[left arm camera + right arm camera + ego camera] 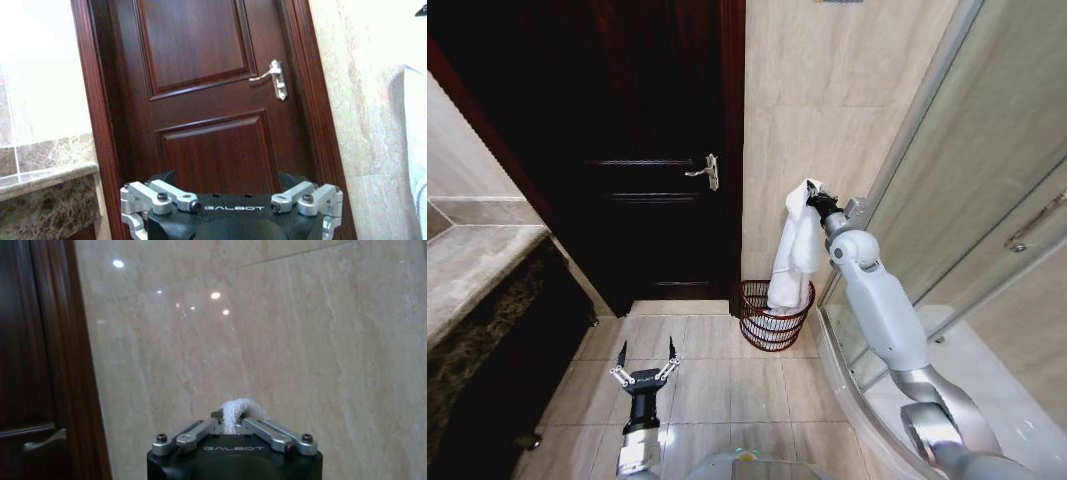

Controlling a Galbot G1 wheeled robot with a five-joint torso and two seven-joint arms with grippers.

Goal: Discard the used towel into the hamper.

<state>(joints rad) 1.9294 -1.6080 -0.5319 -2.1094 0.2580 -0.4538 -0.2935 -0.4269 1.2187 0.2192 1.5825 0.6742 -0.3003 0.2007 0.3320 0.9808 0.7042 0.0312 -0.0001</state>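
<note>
towel (795,248): white, hangs long from the right tool, lower end dips inside the hamper
hamper (774,316): head view, dark red wire basket on the floor tiles, against the beige wall (847,120), just right of the door
right tool (819,203): head view, raised above the hamper, pinched shut on the towel's top end, arm reaching up from lower right
left tool (647,359): head view, low over the floor, fingers spread wide, nothing held, well apart from the hamper
door (642,150): dark wood, closed, metal handle (706,171) on its right side
counter (472,265): stone top at left edge
shower glass (987,190): right side
left wrist view: left tool (230,200) open, empty, faces door (200,100); towel edge (417,130) at far side
right wrist view: right tool (233,432) clamped on a white tuft of towel (237,410), facing wall (267,340)
</note>
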